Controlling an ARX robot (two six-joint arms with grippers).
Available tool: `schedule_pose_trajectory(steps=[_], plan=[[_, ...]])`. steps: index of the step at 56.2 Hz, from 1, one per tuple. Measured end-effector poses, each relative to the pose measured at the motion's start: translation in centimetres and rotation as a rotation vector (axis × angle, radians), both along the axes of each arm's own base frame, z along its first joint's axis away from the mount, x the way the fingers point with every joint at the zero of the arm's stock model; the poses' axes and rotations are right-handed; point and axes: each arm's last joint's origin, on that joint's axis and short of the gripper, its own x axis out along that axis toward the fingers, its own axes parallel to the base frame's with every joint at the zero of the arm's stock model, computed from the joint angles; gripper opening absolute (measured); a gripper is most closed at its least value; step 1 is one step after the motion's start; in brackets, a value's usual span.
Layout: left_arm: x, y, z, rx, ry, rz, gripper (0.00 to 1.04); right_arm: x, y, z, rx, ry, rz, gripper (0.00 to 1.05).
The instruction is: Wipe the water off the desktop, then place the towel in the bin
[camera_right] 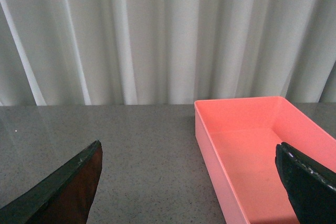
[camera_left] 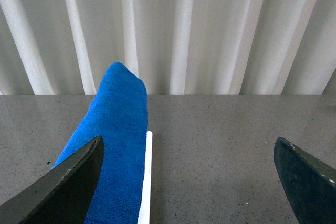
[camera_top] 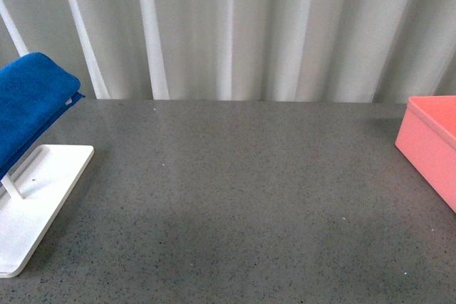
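Observation:
The blue towel [camera_top: 28, 105] hangs over the white rack at the far left of the desktop [camera_top: 242, 190]. It also shows in the left wrist view [camera_left: 115, 135], ahead of my open, empty left gripper [camera_left: 191, 174], with one finger [camera_left: 68, 182] in front of it. The pink bin [camera_top: 434, 140] stands at the right edge of the desktop. In the right wrist view the bin [camera_right: 210, 145] is empty and lies ahead of my open, empty right gripper [camera_right: 189, 182]. Neither gripper shows in the front view. I cannot make out any water on the desktop.
The white rack base [camera_top: 32, 204] lies flat at the front left, and its edge shows beside the towel in the left wrist view [camera_left: 147, 182]. A white pleated curtain [camera_top: 235, 26] hangs behind the desktop's far edge.

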Motion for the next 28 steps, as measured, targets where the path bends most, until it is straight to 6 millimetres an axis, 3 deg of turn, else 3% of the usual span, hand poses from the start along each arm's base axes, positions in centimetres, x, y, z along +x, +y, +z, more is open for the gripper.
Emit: schedule_pose_trajectory(steps=[6,12,16,22,28], plan=[[0.0,0.0,0.0,0.0,0.007,-0.013,0.98,0.0,0.0,0.0,0.0,0.0,0.0,0.98],[0.2,0.2,-0.1,-0.069,0.286,-0.252,0.98,0.0,0.0,0.0,0.0,0.0,0.003,0.98],[0.7,0.1,0.2,-0.107,0.326,-0.348,0.98,0.0,0.0,0.0,0.0,0.0,0.001,0.98],[2.3,-0.3,2.8,-0.081,0.253,-0.381,0.98,0.0,0.0,0.0,0.0,0.0,0.0,0.98],[7.0,-1.6,7.2,-0.007,0.14,-0.361,0.98,0.0,0.0,0.0,0.0,0.0,0.0,0.98]])
